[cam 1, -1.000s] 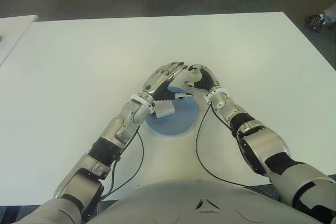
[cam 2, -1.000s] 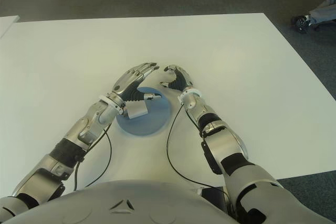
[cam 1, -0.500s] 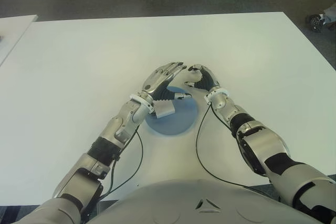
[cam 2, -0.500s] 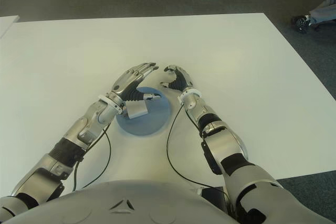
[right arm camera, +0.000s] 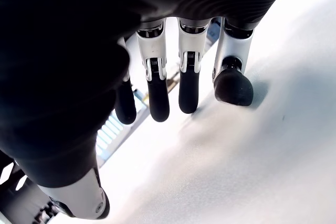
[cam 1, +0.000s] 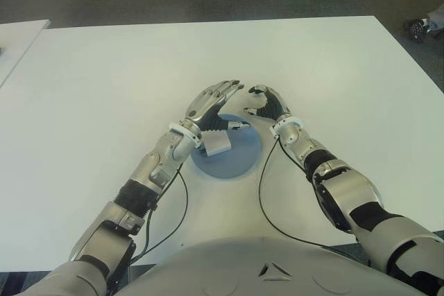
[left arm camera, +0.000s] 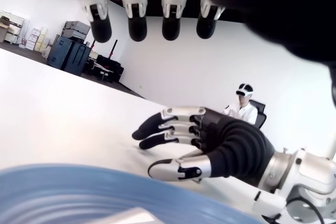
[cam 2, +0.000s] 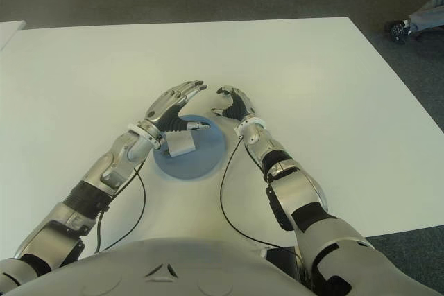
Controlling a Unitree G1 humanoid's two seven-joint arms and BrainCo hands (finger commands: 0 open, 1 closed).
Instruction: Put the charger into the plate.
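A white block-shaped charger (cam 1: 216, 145) lies on the round blue plate (cam 1: 239, 161) in the middle of the white table (cam 1: 104, 81). My left hand (cam 1: 216, 102) hovers over the plate's far left part, just beyond the charger, fingers stretched out and holding nothing. In the left wrist view its fingertips (left arm camera: 137, 22) hang spread above the plate's rim (left arm camera: 79, 192). My right hand (cam 1: 265, 102) shows beside the plate's far right edge, fingers loosely bent, nothing in them. The right wrist view has its fingers (right arm camera: 189, 87) pointing down at the bare table (right arm camera: 252, 171).
Black cables (cam 1: 261, 185) run from both wrists back to my body. A second white table (cam 1: 17, 39) stands at the far left, and a person's shoe and trouser leg show at the far right. A seated person (left arm camera: 242, 106) shows far off.
My left hand has shifted a little to the left and away from the charger, which stays on the plate. The right hand has not moved.
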